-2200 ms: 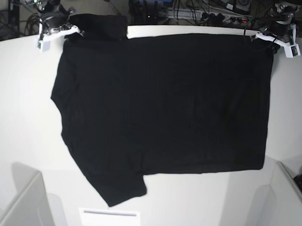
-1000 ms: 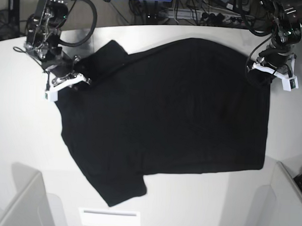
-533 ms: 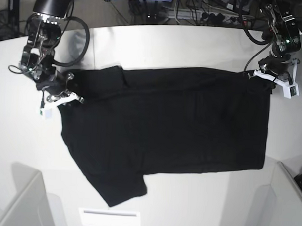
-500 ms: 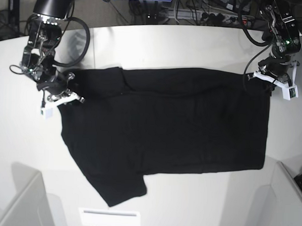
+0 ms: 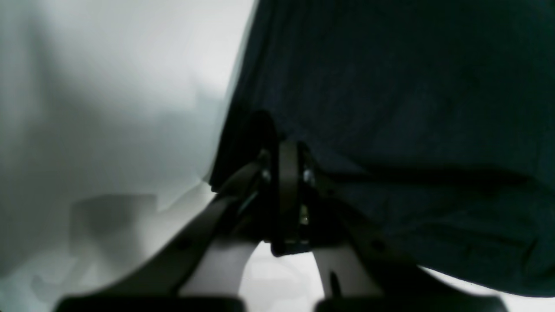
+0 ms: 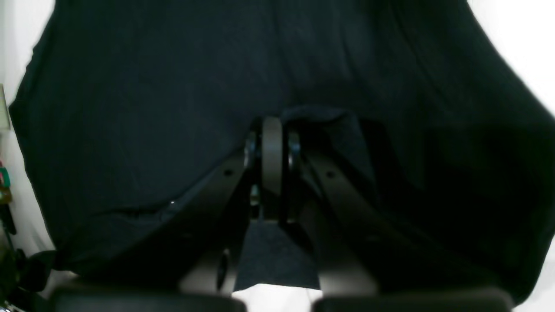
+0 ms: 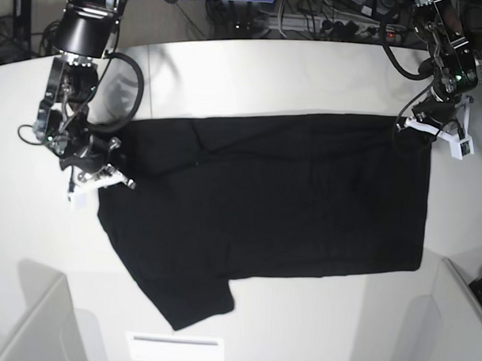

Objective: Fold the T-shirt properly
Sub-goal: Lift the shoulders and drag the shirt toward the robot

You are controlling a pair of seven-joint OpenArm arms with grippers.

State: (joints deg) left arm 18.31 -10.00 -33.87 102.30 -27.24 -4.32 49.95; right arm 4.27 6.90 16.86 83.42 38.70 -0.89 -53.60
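Note:
The black T-shirt (image 7: 264,205) lies plain side up on the white table (image 7: 268,70), with its far edge drawn forward over itself. My left gripper (image 7: 411,125), at the right of the base view, is shut on the shirt's far right corner. In the left wrist view the jaws (image 5: 288,160) pinch the cloth (image 5: 412,86) at its edge. My right gripper (image 7: 118,180), at the left of the base view, is shut on the far left edge near the sleeve. In the right wrist view the jaws (image 6: 271,143) pinch a bunch of cloth (image 6: 151,86).
Cables and equipment (image 7: 310,16) crowd the table's back edge. A white label (image 7: 174,348) lies at the front edge. Grey box corners stand at the front left (image 7: 38,324) and front right (image 7: 458,307). One sleeve (image 7: 189,301) points toward the front.
Both grippers have carried the shirt's far edge from the back of the table toward the front, laying it over the body. In the last half second they moved slightly further forward.

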